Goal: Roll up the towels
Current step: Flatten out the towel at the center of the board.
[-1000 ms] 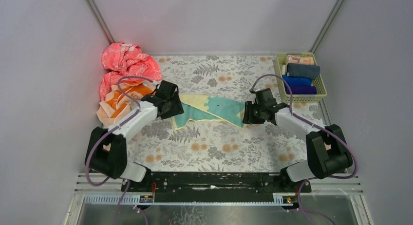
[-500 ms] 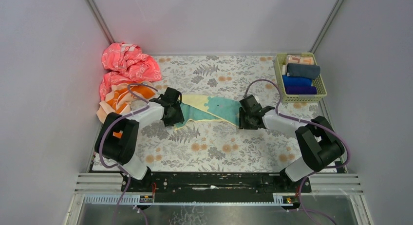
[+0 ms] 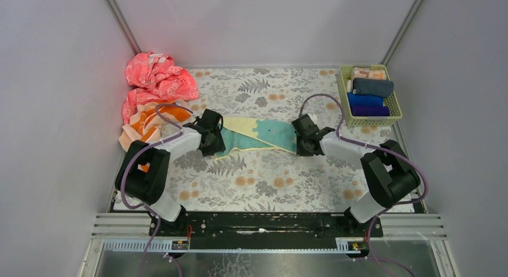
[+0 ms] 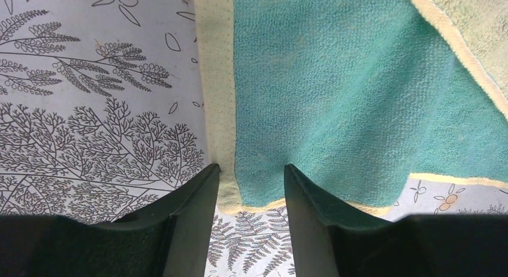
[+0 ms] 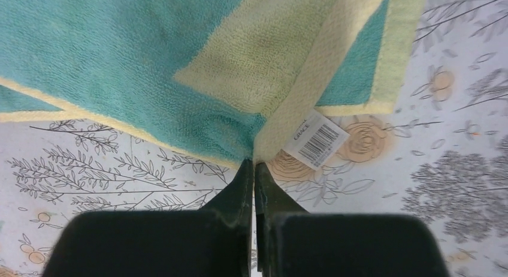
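The mint-teal towel (image 3: 263, 136) with pale yellow borders lies stretched flat across the middle of the patterned mat, partly folded over. My left gripper (image 3: 217, 138) is at its left end; in the left wrist view the open gripper (image 4: 250, 166) straddles the towel's (image 4: 335, 97) near corner, fingers apart. My right gripper (image 3: 301, 139) is at the right end; in the right wrist view the gripper (image 5: 254, 162) is shut on the towel's (image 5: 150, 67) folded edge, beside a white barcode label (image 5: 316, 142). The orange and peach towel (image 3: 153, 118) lies crumpled at the left.
A pink patterned cloth (image 3: 157, 76) is heaped in the back left corner, above the orange towel. A yellow-green basket (image 3: 343, 97) at the back right holds several rolled towels. Grey walls close in the mat on three sides.
Both arms have come down. My right gripper has closed on the towel's right end, and my left gripper has settled at the left corner. The towel stays flat.
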Tool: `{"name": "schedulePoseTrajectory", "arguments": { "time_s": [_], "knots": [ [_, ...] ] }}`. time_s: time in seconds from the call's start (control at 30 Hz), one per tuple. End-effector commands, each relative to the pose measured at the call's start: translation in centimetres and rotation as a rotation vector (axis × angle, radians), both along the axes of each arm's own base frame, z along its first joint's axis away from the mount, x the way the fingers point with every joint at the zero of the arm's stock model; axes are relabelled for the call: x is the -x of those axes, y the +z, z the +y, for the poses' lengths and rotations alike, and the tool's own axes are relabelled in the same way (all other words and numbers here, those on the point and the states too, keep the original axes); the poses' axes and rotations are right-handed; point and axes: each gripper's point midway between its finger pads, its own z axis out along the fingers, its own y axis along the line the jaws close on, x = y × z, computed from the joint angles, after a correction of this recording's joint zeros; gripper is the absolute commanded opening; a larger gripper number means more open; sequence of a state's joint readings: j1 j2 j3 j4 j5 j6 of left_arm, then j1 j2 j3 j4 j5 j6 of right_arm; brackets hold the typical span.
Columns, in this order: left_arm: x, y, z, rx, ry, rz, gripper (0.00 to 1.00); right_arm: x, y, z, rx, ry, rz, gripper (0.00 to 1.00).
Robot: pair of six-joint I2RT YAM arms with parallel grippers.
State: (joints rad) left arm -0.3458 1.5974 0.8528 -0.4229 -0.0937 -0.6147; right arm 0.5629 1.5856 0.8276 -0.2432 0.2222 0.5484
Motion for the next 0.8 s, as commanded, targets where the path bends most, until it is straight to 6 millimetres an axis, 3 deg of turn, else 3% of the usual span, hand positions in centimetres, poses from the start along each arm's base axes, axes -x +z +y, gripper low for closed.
{"name": "schedulePoseTrajectory", "arguments": {
  "time_s": [0.0, 0.1, 0.2, 0.23, 0.33, 0.4, 0.47, 0.57, 0.77],
  "knots": [
    [2.8, -2.9, 2.0, -0.074, 0.027, 0.104, 0.44, -3.2, 5.1, -0.9, 0.085, 0.004, -0.116, 0.0],
    [2.8, -2.9, 2.0, -0.076, 0.027, 0.101, 0.42, -6.7, 8.1, -1.6, 0.07, -0.008, -0.17, 0.0],
    [2.9, -2.9, 2.0, -0.078, 0.025, 0.102, 0.42, -11.0, 9.3, -3.0, 0.053, -0.05, -0.162, 0.0],
    [2.9, -2.9, 2.1, -0.079, 0.026, 0.103, 0.42, -12.7, 9.9, -3.4, 0.057, -0.072, -0.166, 0.07],
    [2.8, -2.6, 2.1, -0.081, 0.029, 0.096, 0.42, -16.5, 10.1, -4.7, 0.051, -0.132, -0.159, 0.4],
    [2.6, -2.1, 2.1, -0.078, 0.031, 0.079, 0.44, -17.9, 10.7, -5.4, 0.043, -0.163, -0.162, 0.49],
    [2.2, -1.3, 2.0, -0.072, 0.033, 0.056, 0.47, -18.2, 11.7, -6.0, 0.062, -0.181, -0.196, 0.55],
    [1.8, 0.2, 2.0, -0.063, 0.037, 0.017, 0.55, -17.0, 12.4, -6.9, 0.083, -0.182, -0.217, 0.6],
    [1.6, 3.3, 3.3, -0.048, 0.074, -0.053, 0.62, -10.2, 7.9, -7.8, 0.082, -0.134, -0.085, 0.57]
  ]
}}
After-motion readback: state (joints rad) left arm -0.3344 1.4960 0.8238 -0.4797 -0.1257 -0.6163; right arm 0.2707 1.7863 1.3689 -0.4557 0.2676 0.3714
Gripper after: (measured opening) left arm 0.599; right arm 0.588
